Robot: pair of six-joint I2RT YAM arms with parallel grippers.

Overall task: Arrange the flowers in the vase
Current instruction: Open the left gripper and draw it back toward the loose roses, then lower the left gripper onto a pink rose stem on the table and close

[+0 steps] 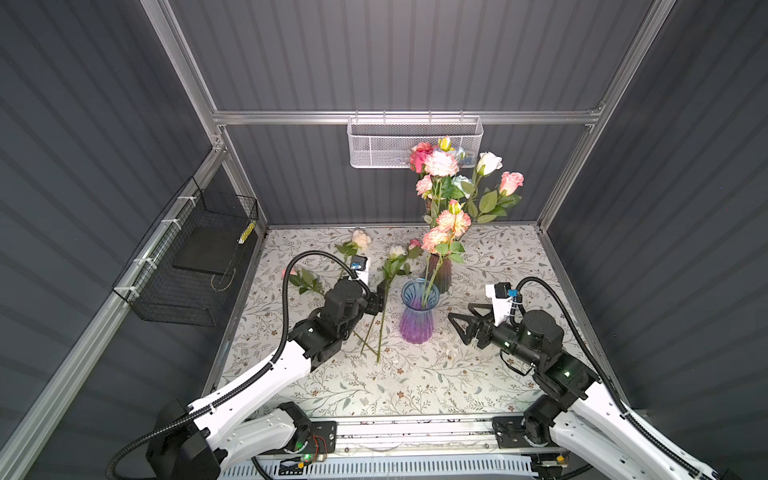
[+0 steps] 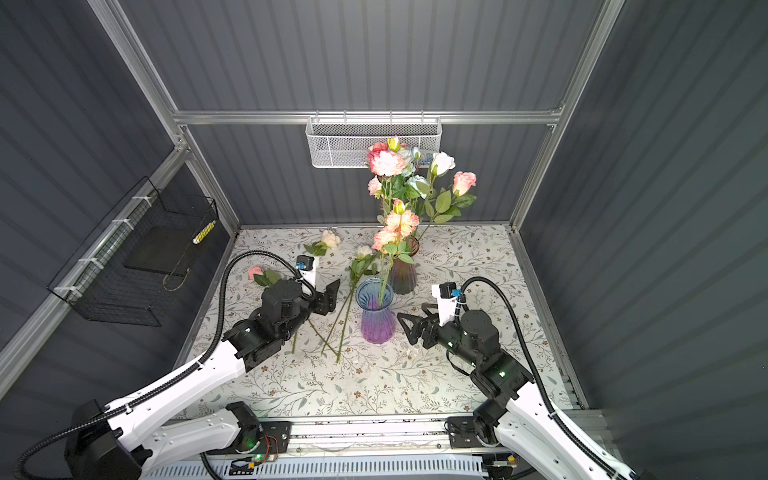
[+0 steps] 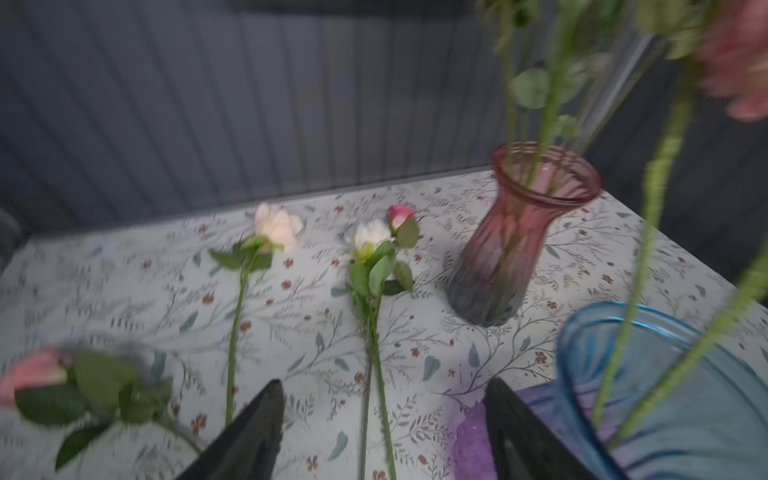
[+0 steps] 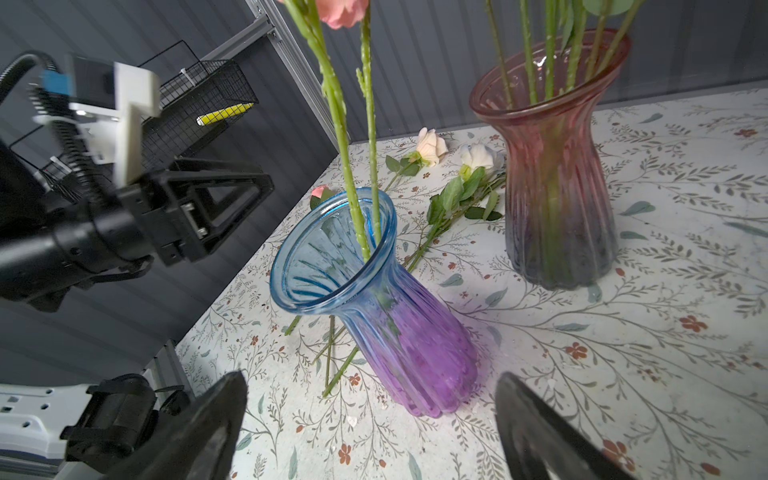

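A blue-to-purple glass vase (image 1: 419, 313) (image 2: 375, 313) (image 3: 673, 399) (image 4: 386, 299) stands mid-table and holds two stems with coral blooms (image 1: 446, 230). Behind it, a dark red vase (image 1: 441, 274) (image 4: 557, 174) holds several flowers. Loose flowers lie on the table to the left: a cream one (image 1: 360, 239), a white one (image 1: 396, 250) (image 3: 370, 235) with a pink bud (image 3: 400, 214), and a pink one (image 1: 289, 273). My left gripper (image 1: 378, 297) (image 3: 384, 384) hangs open over the white flower's stems, holding nothing. My right gripper (image 1: 460, 315) (image 4: 372, 377) is open beside the vase's upper part, apart from it.
A white mesh basket (image 1: 413, 143) hangs on the back wall behind the tall blooms. A black wire basket (image 1: 187, 266) is fixed to the left wall. The loose stems' ends (image 1: 374, 345) cross each other left of the vase. The floral table cover (image 1: 457, 386) runs to the front rail.
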